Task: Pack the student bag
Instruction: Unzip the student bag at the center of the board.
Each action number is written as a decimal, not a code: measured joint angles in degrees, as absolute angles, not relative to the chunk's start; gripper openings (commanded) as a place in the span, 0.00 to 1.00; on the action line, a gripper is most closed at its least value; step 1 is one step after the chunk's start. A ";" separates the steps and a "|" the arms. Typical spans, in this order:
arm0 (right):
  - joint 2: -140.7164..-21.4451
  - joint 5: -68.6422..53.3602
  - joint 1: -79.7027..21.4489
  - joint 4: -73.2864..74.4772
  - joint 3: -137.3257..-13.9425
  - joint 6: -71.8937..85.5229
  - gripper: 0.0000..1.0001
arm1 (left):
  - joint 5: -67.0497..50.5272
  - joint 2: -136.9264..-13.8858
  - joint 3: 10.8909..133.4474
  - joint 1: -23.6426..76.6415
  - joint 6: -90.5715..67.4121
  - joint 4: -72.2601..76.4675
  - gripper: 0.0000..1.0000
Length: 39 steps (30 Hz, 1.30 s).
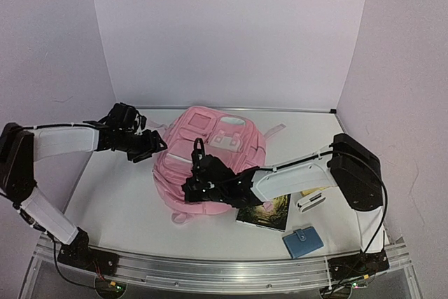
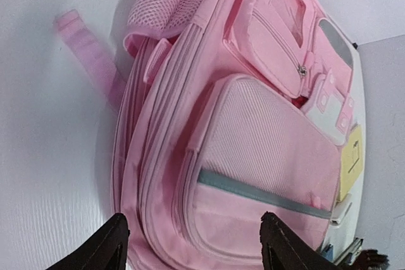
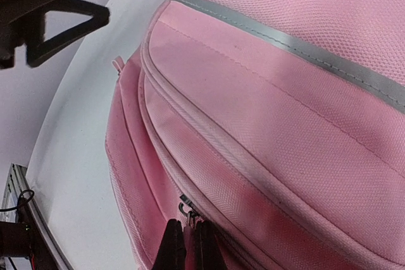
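Pink soft fabric: the student bag [image 1: 210, 152] lies in the middle of the desk [image 1: 119, 194]. It is probably light and floppy, best taken by small tabs, not flat cloth. The left gripper [image 2: 193, 235] stands spread and empty at its left side. The right gripper [image 3: 188, 238] is pressed together, pinching the zip pull [image 3: 186, 208] at its near-left edge.

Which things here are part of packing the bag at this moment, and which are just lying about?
In use: student bag; its zip pull, pinched by the right gripper; left gripper, open at the bag's side.
Lying about, untouched: book, blue wallet, white item, all right of the bag.
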<state>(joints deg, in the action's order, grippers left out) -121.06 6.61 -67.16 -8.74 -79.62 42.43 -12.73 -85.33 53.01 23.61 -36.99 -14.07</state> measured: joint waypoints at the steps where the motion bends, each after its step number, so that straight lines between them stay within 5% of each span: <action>1: -120.90 6.63 -67.16 -8.99 -79.30 42.56 0.00 | -13.13 -87.81 54.87 23.38 -35.67 -14.14 0.71; 14: -118.45 6.68 -67.13 -9.42 -76.69 43.85 0.00 | -13.18 -108.48 75.10 20.08 -23.57 -14.95 0.45; 23: -118.12 7.86 -67.16 -9.41 -76.11 44.28 0.00 | -18.98 -115.07 78.73 19.64 -21.86 -13.28 0.02; 32: -117.93 9.09 -66.83 -7.67 -76.09 45.03 0.00 | -19.68 -110.25 69.81 19.55 -23.60 -4.84 0.00; 39: -117.93 6.90 -63.25 -5.68 -75.55 43.81 0.00 | -14.41 -93.85 51.66 19.20 -31.90 0.27 0.00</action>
<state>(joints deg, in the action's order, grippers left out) -117.93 6.90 -63.25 -5.68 -75.55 43.81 -14.41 -93.85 51.66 19.20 -31.90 0.27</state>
